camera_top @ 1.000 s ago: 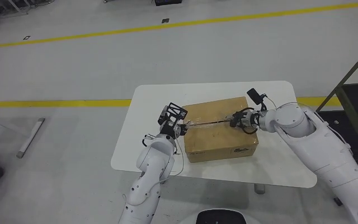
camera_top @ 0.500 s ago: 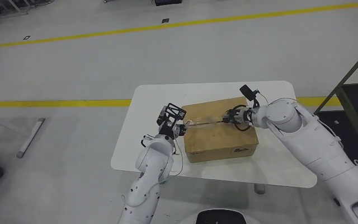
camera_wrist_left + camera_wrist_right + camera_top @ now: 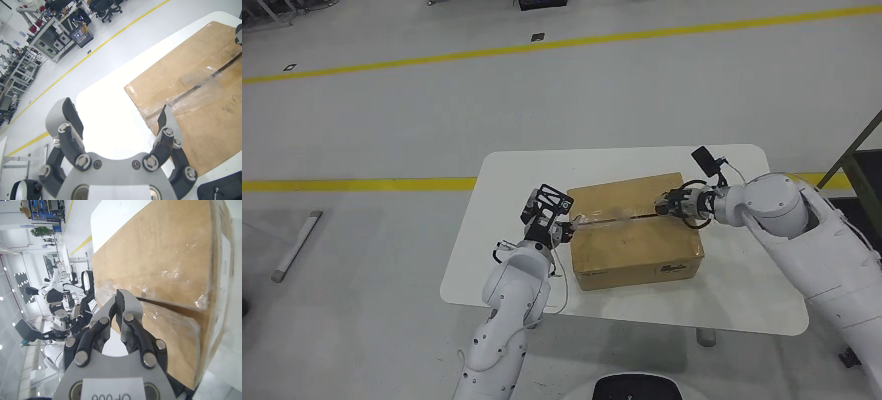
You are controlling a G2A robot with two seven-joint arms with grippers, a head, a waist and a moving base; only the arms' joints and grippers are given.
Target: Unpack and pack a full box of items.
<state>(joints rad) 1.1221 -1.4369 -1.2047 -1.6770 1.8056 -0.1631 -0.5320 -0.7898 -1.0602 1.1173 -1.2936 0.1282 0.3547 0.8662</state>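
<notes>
**Tape work under way at R end of box seam**

The cardboard box [image 3: 635, 245] sits mid-table [image 3: 502, 260], flaps down, top seam running left-right. R gripper [image 3: 118, 296] is over the right end of that seam. Its jaws are pressed together & hold nothing visible; the loose clear tape [image 3: 105, 286] lies beyond the fingertips, toward box centre. L gripper [image 3: 117, 107] hangs just off the box's left end, above bare tabletop, jaws wide apart, holding nothing. One fingertip is close to the box's left edge; can't tell if it touches.

Change: w/in the last sec the R gripper slides left along the seam toward box centre, then comes back to approx the right end. L arm hasn't shifted, and the box hasn't moved on the table. In the L wrist view a strip of tape stands loose over the dark seam gap.

Meaning: prob. getting set to grip the tape, which is partly loose but isn't fully off. Flaps not yet open and nothing unpacked, so the task is at its very start. Next, the strip needs peeling clear to the left end. Risks: thin tape tears or slips from a pinch, or the box skids right, as nothing pins it.
</notes>
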